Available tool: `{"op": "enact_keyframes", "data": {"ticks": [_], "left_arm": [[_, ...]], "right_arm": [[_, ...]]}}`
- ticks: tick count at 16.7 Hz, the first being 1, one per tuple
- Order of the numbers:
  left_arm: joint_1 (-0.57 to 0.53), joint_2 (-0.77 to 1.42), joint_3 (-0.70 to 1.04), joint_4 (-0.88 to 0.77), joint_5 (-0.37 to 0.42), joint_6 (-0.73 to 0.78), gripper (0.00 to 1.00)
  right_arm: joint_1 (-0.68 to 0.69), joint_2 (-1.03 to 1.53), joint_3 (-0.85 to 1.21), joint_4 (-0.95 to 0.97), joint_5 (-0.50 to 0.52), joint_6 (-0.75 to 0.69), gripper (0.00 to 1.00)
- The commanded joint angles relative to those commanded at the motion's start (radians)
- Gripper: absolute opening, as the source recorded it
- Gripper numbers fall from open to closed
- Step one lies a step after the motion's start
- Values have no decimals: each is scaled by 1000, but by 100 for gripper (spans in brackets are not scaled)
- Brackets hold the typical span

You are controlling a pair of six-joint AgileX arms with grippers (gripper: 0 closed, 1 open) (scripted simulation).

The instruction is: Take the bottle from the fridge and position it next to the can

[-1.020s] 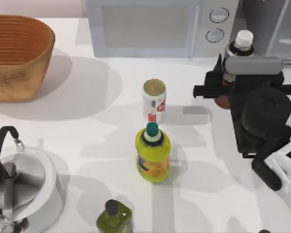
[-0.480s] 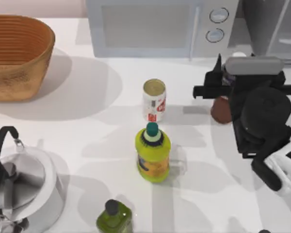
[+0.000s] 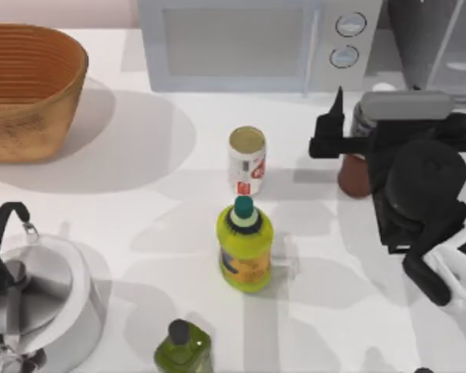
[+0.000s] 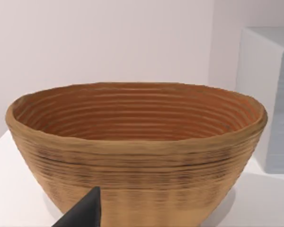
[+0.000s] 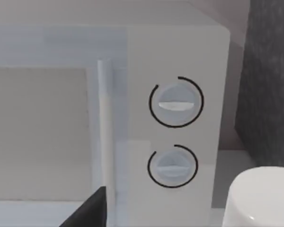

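The reddish-brown bottle (image 3: 353, 177) stands upright on the table, a hand's width to the right of the white can (image 3: 247, 159) with red markings. My right gripper (image 3: 373, 116) hovers round the bottle's upper part, open, with one fingertip (image 3: 339, 97) clear of the bottle's left side. In the right wrist view the bottle's white cap (image 5: 262, 198) sits apart from that finger (image 5: 90, 210). The grey fridge (image 3: 443, 39) is at the back right. My left gripper is parked by the basket, one finger (image 4: 85, 213) showing, set wide.
A white microwave (image 3: 241, 43) with two dials (image 5: 175, 101) lines the back. A woven basket (image 3: 27, 89) sits at the back left. A yellow-green bottle (image 3: 244, 249) stands just in front of the can, an olive bottle (image 3: 182, 346) and a steel kettle (image 3: 39, 303) lie nearer.
The bottle came down from a lifted, leaning pose to stand on the table. My right gripper's left finger then moved outward, off the bottle.
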Motion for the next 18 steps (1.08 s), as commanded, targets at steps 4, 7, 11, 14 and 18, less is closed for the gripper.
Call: {"op": "enact_keyframes", "data": {"ticks": [4, 7, 11, 14, 18], "left_arm": [[0, 0, 0, 0, 0, 0, 100], [0, 0, 0, 0, 0, 0, 100], [0, 0, 0, 0, 0, 0, 100], [0, 0, 0, 0, 0, 0, 100], [0, 0, 0, 0, 0, 0, 100]], "right_arm": [[1, -2, -3, 2, 3, 0, 100], [27, -28, -59, 25, 32, 1, 100], [55, -55, -105, 49, 55, 1, 100], [50, -50, -101, 46, 53, 1, 100], [32, -153, -122, -19, 14, 2, 100]]}}
